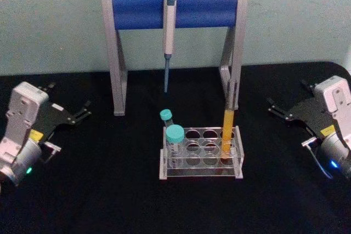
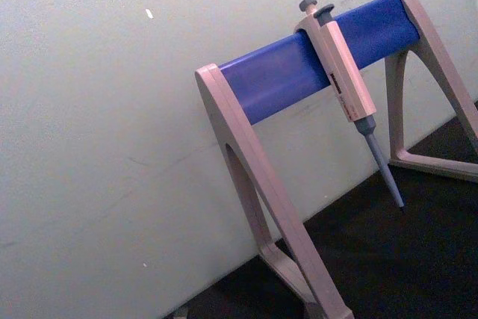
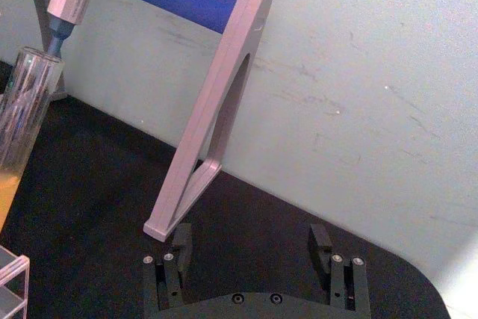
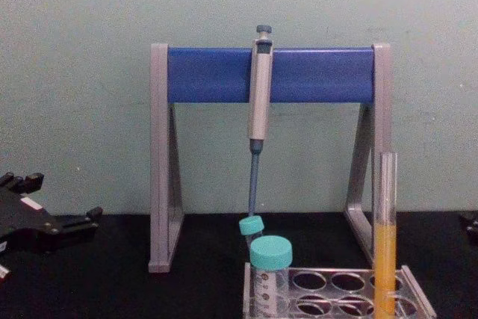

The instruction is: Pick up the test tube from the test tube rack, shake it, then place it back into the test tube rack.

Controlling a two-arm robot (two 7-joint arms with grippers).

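Our right gripper (image 3: 250, 240) holds its black, blocky jaws spread wide on nothing at the right of the matte black table (image 1: 109, 190). Our left gripper (image 1: 68, 98) sits likewise parted at the left. Between them the slender glass test tube (image 1: 227, 127), amber liquid in its lower half, stands upright in a right-end hole of the clear plastic test tube rack (image 1: 200, 175), with two teal-capped tubes (image 1: 174, 135) at the rack's left end.

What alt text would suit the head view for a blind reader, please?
A test tube of orange liquid stands at the right end of a clear test tube rack. The left gripper and the right gripper are open at either side.
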